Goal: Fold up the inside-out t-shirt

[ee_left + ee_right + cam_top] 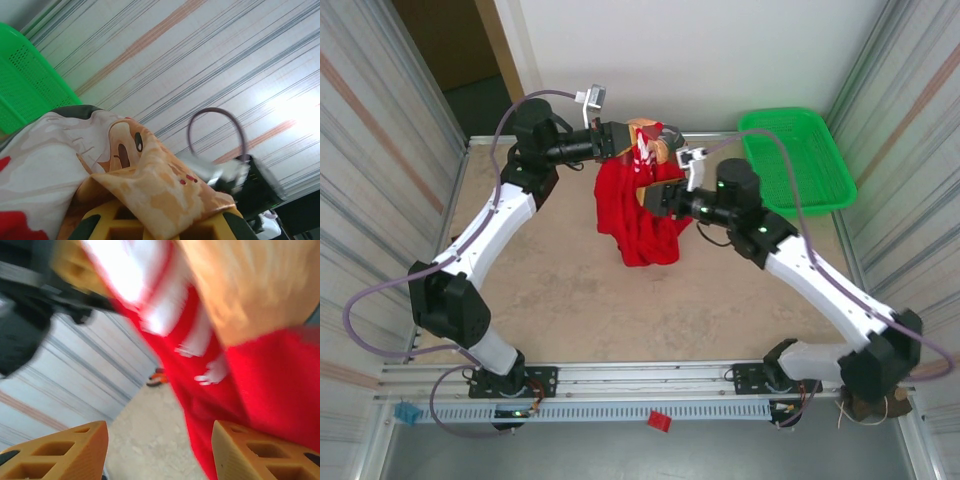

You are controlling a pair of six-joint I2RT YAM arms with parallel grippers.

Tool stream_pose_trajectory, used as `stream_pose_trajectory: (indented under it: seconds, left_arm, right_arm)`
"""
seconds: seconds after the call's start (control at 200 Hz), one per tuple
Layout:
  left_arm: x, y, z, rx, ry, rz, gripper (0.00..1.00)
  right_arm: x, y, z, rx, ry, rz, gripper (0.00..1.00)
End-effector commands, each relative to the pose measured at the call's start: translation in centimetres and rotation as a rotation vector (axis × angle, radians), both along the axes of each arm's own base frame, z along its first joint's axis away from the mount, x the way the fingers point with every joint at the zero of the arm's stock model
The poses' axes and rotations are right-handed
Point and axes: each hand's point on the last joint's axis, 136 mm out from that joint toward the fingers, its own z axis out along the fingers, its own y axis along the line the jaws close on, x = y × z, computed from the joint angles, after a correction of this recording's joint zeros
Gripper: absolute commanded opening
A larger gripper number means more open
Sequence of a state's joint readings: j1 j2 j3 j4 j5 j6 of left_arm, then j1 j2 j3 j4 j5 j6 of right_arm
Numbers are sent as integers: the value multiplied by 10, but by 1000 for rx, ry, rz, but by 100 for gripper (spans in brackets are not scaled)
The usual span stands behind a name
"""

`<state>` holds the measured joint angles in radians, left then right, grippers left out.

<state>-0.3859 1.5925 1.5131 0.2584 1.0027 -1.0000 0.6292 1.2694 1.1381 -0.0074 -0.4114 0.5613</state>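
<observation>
From above, I'm seeing the left gripper point(628, 140) pinching the red t-shirt point(638, 225), which is hanging over the table point(560, 290) against the right gripper point(657, 195). Left wrist: printed cloth point(150, 190) is draping over the clamped claw. Right wrist: fingers point(60, 450) are standing spread, with the shirt just ahead.

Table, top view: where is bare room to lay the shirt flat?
The widest bare patch of table lies centre-front, bordered by the left arm, the right arm and the hanging t-shirt. A narrower strip lies between left arm and t-shirt. Crowded far right: green basket beside the right arm.
</observation>
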Motion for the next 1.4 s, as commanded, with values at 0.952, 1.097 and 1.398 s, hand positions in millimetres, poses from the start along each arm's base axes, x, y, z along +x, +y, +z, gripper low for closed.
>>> stream_pose_trajectory:
  seconds: [0.952,1.097,1.398]
  left_arm:
    - [-31,4,27,-40,-60,-71,0]
    - [-20,12,16,-7,-35,-4,0]
    - [46,49,-31,72,25,248,0]
  right_arm:
    - [69,-17,15,19,-27,-113,50]
    - [56,-16,22,7,-41,-20,0]
    - [-9,-40,63,55,-126,231,0]
